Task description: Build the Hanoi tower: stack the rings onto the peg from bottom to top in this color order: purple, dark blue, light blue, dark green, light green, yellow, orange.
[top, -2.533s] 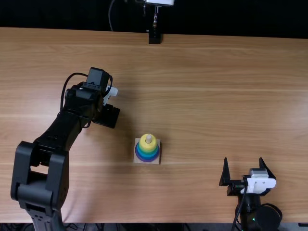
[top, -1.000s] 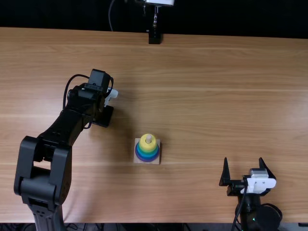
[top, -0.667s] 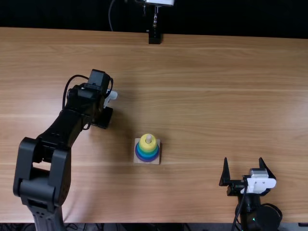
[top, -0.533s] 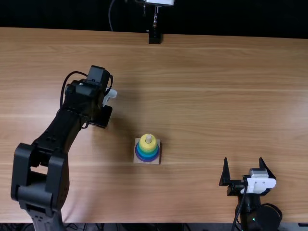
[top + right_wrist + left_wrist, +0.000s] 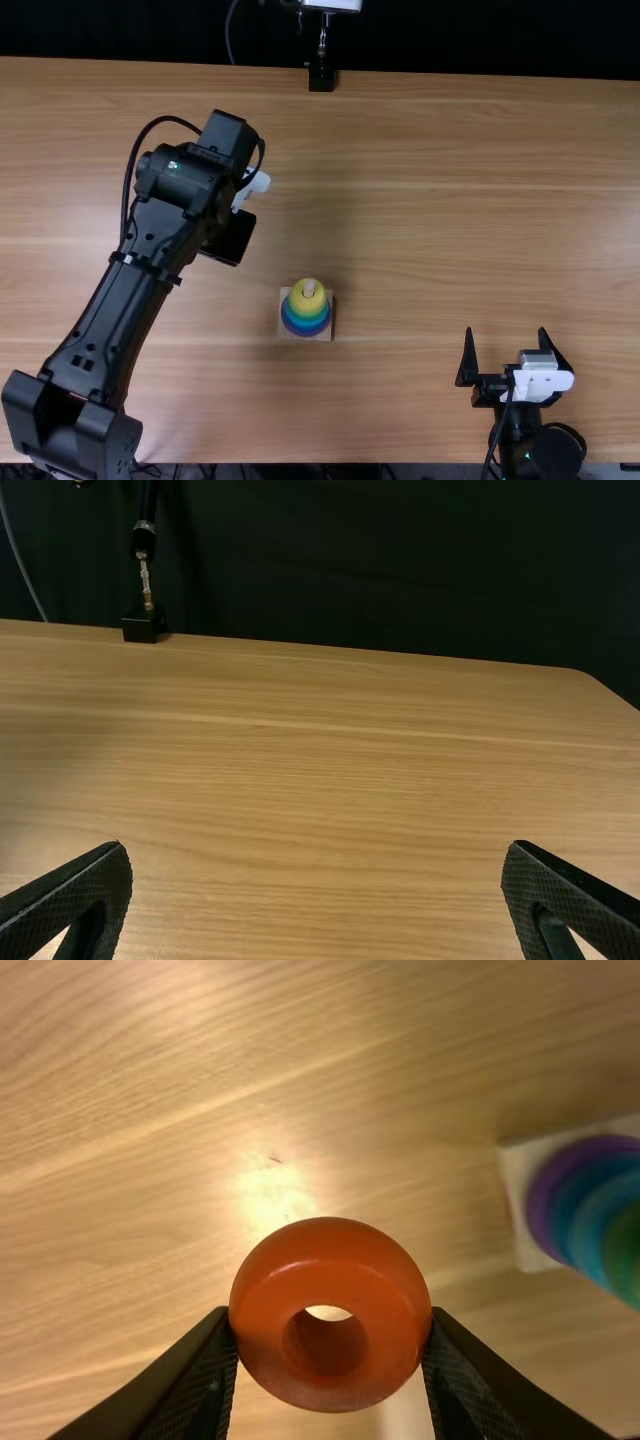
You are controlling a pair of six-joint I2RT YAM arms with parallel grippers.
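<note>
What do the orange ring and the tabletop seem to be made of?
Orange ring: probably smooth, glossy plastic or painted wood; its curved surface catches soft highlights. Tabletop: wood or wood-look laminate, satin finish; streaky grain shows.

yellow ring (image 5: 300, 300) topmost on peg (image 5: 309, 287) | left arm (image 5: 132, 290) at left | right gripper (image 5: 506, 332): jaws apart

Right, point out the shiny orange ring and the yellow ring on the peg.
Shiny orange ring (image 5: 328, 1278): left wrist view, on its face beside the hole.
Yellow ring (image 5: 306, 304): top view, on its near side.
</note>
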